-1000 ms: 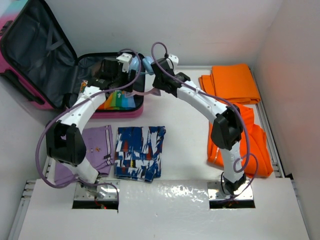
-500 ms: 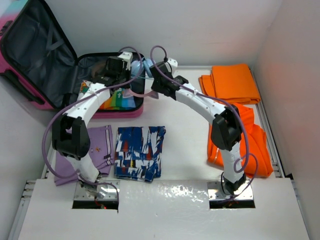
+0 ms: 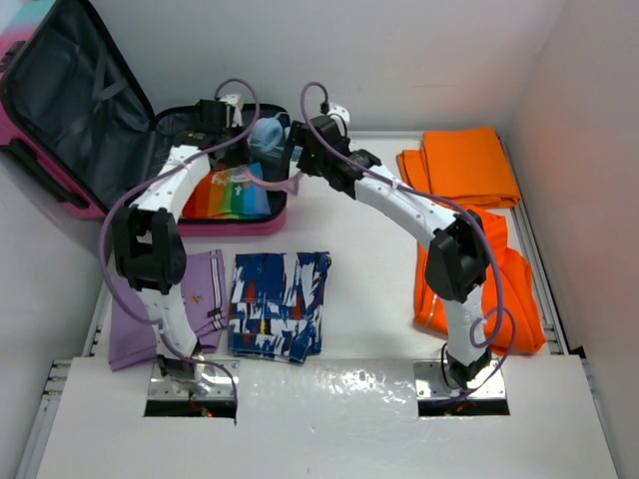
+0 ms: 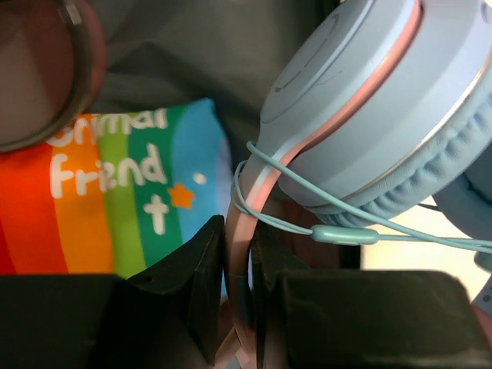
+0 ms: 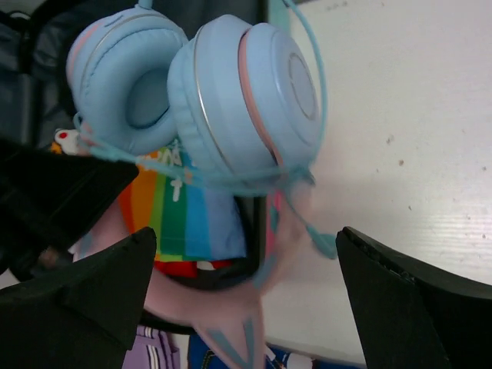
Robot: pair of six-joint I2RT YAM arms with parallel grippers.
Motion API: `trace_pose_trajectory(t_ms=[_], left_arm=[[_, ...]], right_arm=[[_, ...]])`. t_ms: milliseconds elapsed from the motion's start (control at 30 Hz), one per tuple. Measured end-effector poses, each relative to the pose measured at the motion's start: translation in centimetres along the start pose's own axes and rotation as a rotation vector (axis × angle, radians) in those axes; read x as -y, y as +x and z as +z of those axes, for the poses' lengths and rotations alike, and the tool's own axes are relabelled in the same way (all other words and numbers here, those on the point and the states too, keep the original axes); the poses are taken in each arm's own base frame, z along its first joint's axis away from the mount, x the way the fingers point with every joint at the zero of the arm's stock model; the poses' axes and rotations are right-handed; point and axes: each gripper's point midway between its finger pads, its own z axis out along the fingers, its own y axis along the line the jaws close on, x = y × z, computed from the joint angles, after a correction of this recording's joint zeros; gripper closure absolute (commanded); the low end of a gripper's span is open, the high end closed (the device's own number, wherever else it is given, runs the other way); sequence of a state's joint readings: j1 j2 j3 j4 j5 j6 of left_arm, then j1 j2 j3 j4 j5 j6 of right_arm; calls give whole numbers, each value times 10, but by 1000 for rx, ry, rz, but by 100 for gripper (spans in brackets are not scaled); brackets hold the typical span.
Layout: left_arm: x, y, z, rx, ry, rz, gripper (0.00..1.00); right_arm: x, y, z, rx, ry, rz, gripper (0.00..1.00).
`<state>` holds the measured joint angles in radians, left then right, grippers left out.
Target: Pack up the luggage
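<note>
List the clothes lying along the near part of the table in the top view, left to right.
purple shirt → blue patterned garment → orange cloth

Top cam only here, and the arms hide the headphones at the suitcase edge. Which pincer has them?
Observer: The left wrist view shows the left pincer shut on the pink headband of the headphones.
Operator: And the right?
Observer: In the right wrist view the right pincer is open. Its fingers are spread wide to either side of the headband and grip nothing.
Operator: What's below the cups?
Observer: A rainbow-striped item lies in the luggage. Up close, its white lettering reads "friend".
</note>
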<state>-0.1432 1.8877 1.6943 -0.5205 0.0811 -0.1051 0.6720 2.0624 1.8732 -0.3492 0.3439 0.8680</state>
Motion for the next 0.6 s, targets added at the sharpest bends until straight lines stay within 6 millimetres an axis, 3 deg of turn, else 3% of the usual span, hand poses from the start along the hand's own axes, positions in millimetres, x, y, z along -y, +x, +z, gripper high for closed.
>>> trace_pose_trajectory(t_ms=[267,367,600], left_arm=[[-69,-5,16,-24,-35,-199,100],[-86,-20,15,13,-80,-212,100],[-94,-51,24,102,-126,-223,100]], right_arm=[[-27,-43,-38,106,-138,-52,1],[-30,-55,-53,142,-163,-67,1],[-4,-37,-67,121,-132,-118,1]])
